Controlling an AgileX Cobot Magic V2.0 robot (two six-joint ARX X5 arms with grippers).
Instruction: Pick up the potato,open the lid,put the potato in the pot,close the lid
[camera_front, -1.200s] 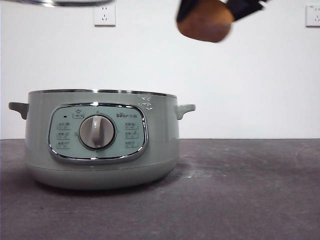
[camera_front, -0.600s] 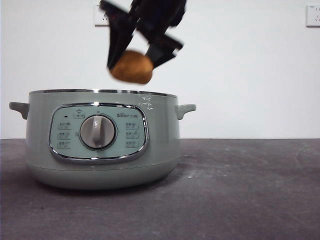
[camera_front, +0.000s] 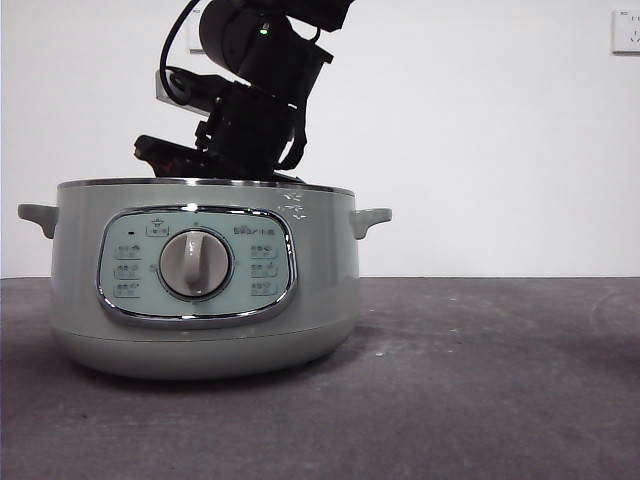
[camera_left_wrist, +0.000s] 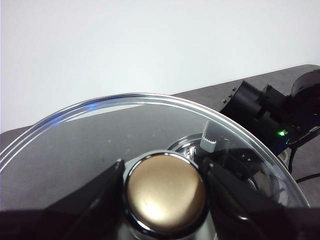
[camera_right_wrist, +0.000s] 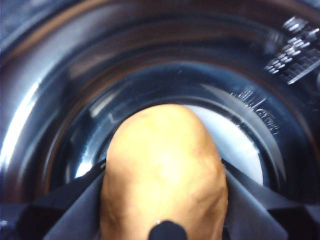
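Note:
The pale green pot (camera_front: 205, 290) stands lidless at the left of the table. My right arm (camera_front: 255, 95) reaches down into it from above, with its gripper and the potato hidden behind the pot's wall in the front view. In the right wrist view my right gripper (camera_right_wrist: 162, 202) is shut on the orange-brown potato (camera_right_wrist: 162, 160), held low inside the dark inner bowl (camera_right_wrist: 75, 75). My left gripper (camera_left_wrist: 165, 200) is shut on the lid's knob (camera_left_wrist: 165, 192), holding the glass lid (camera_left_wrist: 100, 135) up above the pot. The lid is out of the front view.
The dark grey table (camera_front: 480, 380) stretches to the right of the pot. A white wall with a socket (camera_front: 625, 30) stands behind. The right arm (camera_left_wrist: 270, 110) shows past the lid's rim in the left wrist view.
My right gripper has carried the potato from the upper right leftward and down into the pot, so the front view no longer shows it. The lid's edge has left the front view's top.

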